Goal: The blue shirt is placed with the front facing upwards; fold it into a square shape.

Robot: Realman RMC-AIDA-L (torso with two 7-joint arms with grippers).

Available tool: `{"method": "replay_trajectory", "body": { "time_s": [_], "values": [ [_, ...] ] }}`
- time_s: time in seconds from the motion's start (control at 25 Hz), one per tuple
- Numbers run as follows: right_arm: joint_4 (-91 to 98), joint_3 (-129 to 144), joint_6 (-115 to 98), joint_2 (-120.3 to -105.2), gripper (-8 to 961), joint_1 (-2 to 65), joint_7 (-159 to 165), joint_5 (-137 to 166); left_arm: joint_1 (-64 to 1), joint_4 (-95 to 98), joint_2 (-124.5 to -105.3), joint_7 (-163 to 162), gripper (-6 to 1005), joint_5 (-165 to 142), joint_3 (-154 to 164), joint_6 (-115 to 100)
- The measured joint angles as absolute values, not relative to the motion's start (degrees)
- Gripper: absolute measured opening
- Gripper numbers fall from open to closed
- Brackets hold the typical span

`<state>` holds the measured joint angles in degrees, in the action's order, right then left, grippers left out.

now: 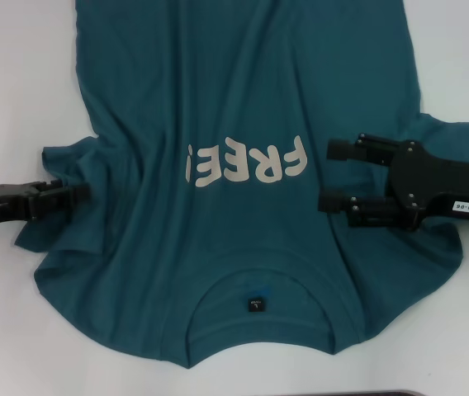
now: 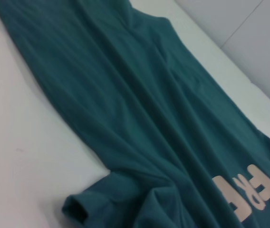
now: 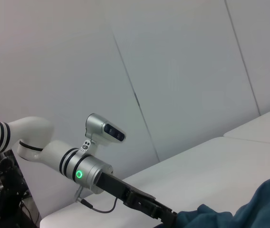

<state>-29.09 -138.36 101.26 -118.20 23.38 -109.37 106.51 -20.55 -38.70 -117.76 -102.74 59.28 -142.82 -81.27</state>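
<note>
The blue shirt lies front up on the white table, collar and black label nearest me. The white letters "FREE" read upside down. At the left, my left gripper is shut on the bunched edge of the left sleeve. At the right, my right gripper stands open just above the shirt's right shoulder, nothing between its fingers. The left wrist view shows the shirt stretching away, with the sleeve cuff rumpled. In the right wrist view the left gripper meets the shirt.
The white table shows bare on both sides of the shirt's body. The shirt's hem runs out of the head view at the far side. In the right wrist view the left arm stands in front of white wall panels.
</note>
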Motion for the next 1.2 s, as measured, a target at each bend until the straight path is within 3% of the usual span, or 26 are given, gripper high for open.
{"method": "replay_trajectory", "body": {
  "time_s": [0.32, 0.76, 1.2],
  "values": [
    [-29.1, -138.8, 101.3, -118.20, 897, 23.4, -109.6, 106.4, -20.9, -39.4, -118.19, -103.4, 373, 58.5, -143.2, -80.0],
    [-29.1, -139.0, 101.3, -118.19, 897, 23.4, -109.7, 106.4, -21.2, -39.6, -118.21, -103.4, -1, 58.5, -143.1, -79.9],
    [-29.1, -139.1, 101.2, -118.27, 896, 23.4, -109.4, 106.4, -21.5, -45.7, -119.18, -104.8, 0, 61.2, -147.0, -89.6]
  ]
}}
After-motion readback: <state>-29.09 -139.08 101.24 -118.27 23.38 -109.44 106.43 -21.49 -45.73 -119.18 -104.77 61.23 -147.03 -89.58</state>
